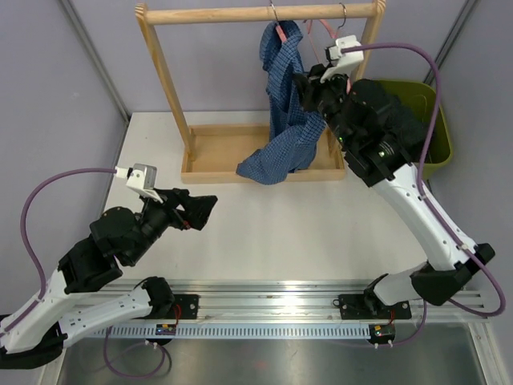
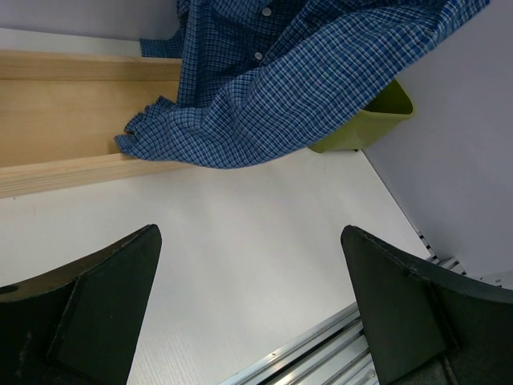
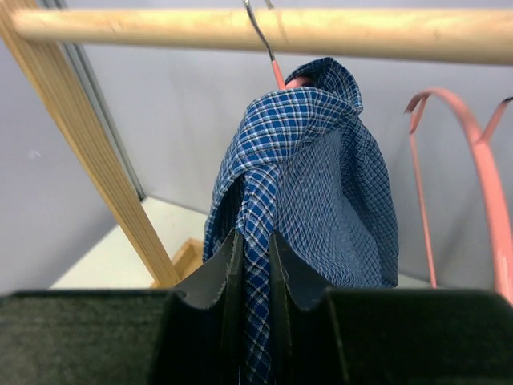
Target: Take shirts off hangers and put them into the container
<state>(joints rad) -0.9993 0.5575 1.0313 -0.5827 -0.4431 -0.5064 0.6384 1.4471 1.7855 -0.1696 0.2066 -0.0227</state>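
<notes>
The right hand [image 3: 250, 265] is clamped on a narrow fold of the blue shirt [image 3: 321, 184], its two dark fingers pinching the checked cloth between them. The shirt hangs with its long axis upright. Its top is bunched over a salmon-pink hanger [image 3: 279, 76], whose wire hook sits on the round wooden rail [image 3: 160, 26]. Its lower end drapes forward over the front lip of the rack's wooden base [image 1: 210, 152]. The weave is a small blue-and-white check with pale buttons. A second pink hanger [image 3: 473, 152] hangs bare just to the right. The olive-green container [image 1: 439, 120] stands right of the rack. The left hand [image 1: 200, 210] hovers over the white worktop [image 1: 264, 233], its fingers wide apart and holding nothing.
</notes>
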